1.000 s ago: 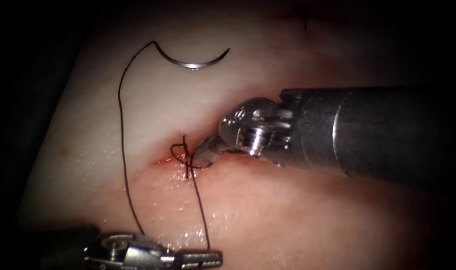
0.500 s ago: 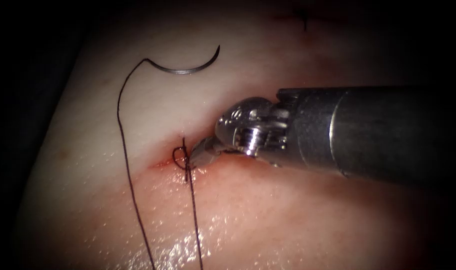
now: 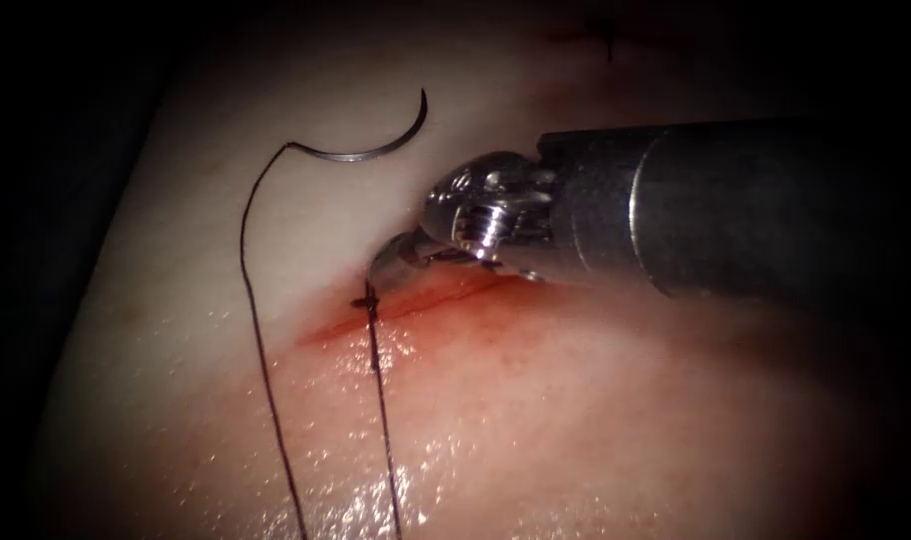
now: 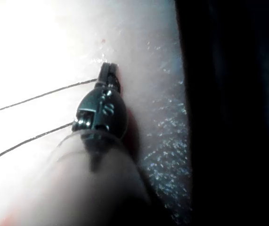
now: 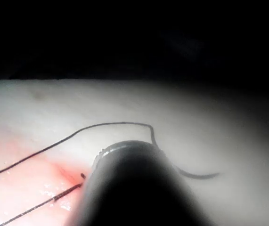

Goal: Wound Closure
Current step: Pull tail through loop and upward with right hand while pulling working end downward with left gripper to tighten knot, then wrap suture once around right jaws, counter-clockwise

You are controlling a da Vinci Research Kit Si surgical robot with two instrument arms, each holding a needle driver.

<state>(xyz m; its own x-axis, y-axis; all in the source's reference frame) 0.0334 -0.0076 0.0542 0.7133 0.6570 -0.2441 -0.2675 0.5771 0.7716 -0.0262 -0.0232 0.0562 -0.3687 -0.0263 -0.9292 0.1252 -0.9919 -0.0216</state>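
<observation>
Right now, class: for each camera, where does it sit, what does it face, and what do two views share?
Endoscope: above and in front, facing the cut; right tool holds thread there.
Left wrist: along its shaft, facing the left tool holding thread.
Right wrist: along its shaft, its own shaft end in front.
Endoscope and right wrist share the needle, lying free on the tissue.

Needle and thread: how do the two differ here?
The needle is a stiff silvery curve; the thread is a limp dark line. The needle lies loose on the tissue above the cut, in no tool; the thread is knotted at the cut and held by the left tool. The right tool's tip sits by that knot. Shared: they join at the needle's end.
</observation>
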